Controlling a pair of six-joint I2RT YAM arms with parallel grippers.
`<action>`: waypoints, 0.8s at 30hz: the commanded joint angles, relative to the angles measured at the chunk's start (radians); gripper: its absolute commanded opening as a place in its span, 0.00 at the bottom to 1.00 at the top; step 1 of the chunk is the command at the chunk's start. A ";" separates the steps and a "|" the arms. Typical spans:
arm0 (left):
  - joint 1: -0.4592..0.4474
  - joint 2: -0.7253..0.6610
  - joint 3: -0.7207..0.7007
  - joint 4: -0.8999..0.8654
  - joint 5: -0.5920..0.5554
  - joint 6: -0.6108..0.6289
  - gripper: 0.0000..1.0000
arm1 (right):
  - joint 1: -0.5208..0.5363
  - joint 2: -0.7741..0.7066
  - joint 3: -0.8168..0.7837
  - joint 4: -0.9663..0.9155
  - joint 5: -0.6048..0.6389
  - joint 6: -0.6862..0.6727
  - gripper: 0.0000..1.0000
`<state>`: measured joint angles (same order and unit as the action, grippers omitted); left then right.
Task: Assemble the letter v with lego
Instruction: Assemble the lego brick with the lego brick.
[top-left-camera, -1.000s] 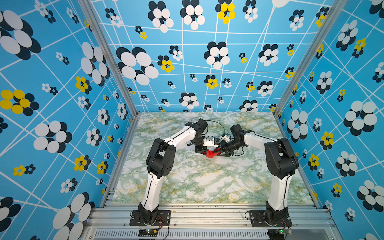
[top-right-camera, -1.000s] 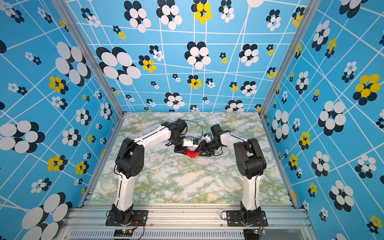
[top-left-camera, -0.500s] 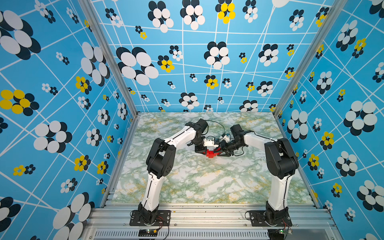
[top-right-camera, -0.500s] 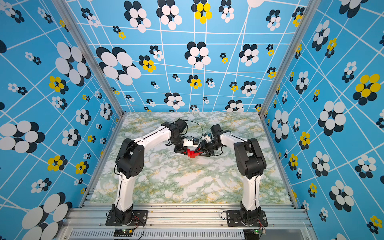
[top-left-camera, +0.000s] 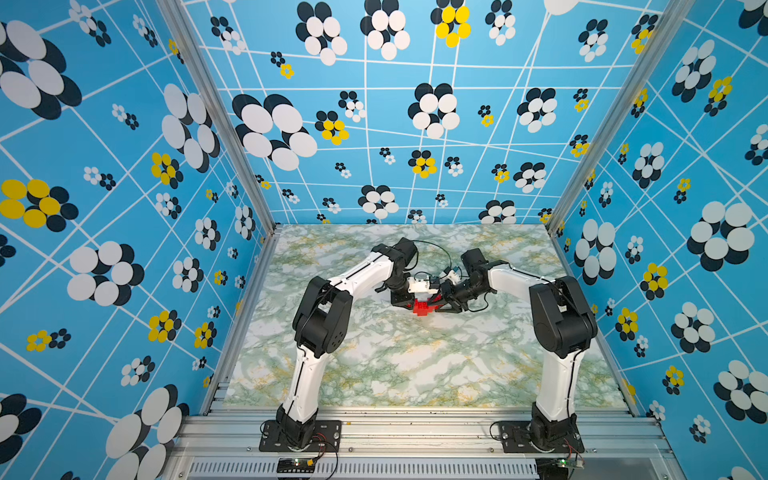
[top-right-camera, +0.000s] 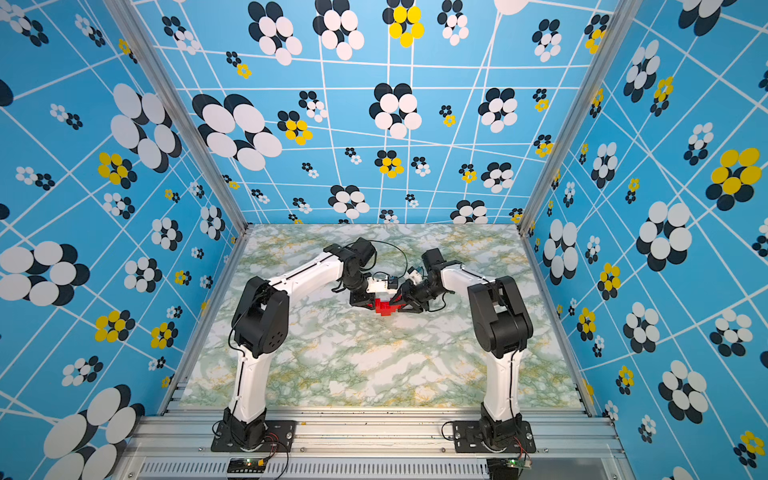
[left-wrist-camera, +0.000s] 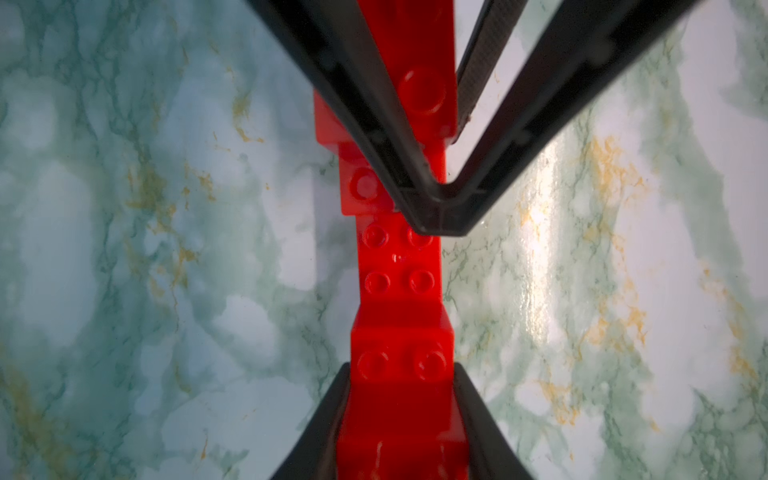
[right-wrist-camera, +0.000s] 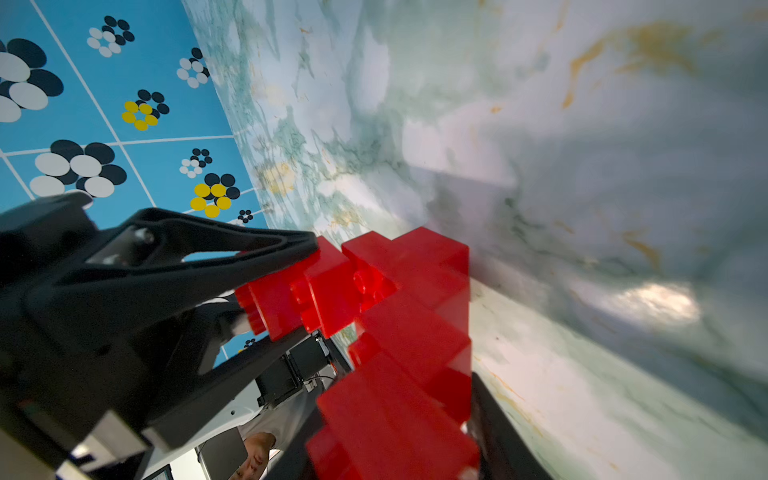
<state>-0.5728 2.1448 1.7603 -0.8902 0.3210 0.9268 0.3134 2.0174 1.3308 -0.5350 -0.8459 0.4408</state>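
Now the left jaws clamp an end of the red V (top-left-camera: 422, 308) and the right jaws sit part open around the other, mid-desk (top-left-camera: 415, 365).

White-shelled arms (top-left-camera: 307, 374) carry bulky black joints (top-left-camera: 322, 320), thin black cables (top-left-camera: 432, 245), a black left tool (left-wrist-camera: 400, 374) and right tool (top-left-camera: 442, 306).

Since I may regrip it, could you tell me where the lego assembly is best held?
Probably pinch the lego assembly by an end brick's smooth side walls, coming in lengthwise as the left gripper does; its studded, stepped top gives fingers no flat faces.
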 joint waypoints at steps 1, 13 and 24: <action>-0.013 0.024 -0.024 -0.003 -0.002 -0.023 0.13 | -0.005 0.015 -0.006 0.003 0.009 -0.004 0.46; -0.022 0.021 -0.023 -0.016 -0.038 -0.056 0.11 | -0.007 0.014 -0.008 0.007 0.013 -0.004 0.46; -0.025 -0.036 -0.084 0.058 -0.028 -0.104 0.10 | -0.012 0.012 -0.015 0.015 0.016 0.001 0.46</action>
<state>-0.5888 2.1239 1.7214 -0.8474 0.3054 0.8459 0.3069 2.0174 1.3304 -0.5316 -0.8429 0.4408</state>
